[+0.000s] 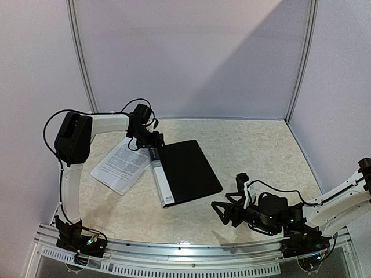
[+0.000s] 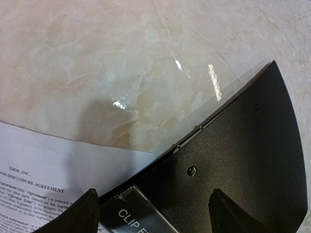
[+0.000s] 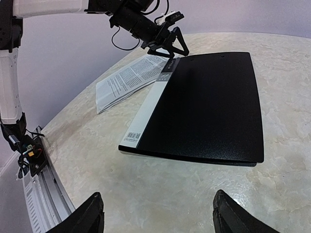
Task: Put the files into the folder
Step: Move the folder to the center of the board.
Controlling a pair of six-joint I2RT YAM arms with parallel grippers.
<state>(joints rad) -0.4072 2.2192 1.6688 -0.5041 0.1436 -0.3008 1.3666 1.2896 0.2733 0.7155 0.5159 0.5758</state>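
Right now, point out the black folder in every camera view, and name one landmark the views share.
Top view: the folder lies closed and slanted in the middle of the picture.
Left wrist view: the folder fills the lower right corner.
Right wrist view: the folder sits centre-right, with its white edge on the left.
Shared landmark: the printed papers beside that edge.

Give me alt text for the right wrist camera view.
A closed black folder lies flat on a marbled table, the files beside its white spine. The open left gripper is at the spine's far end; the open right gripper frames the bottom.
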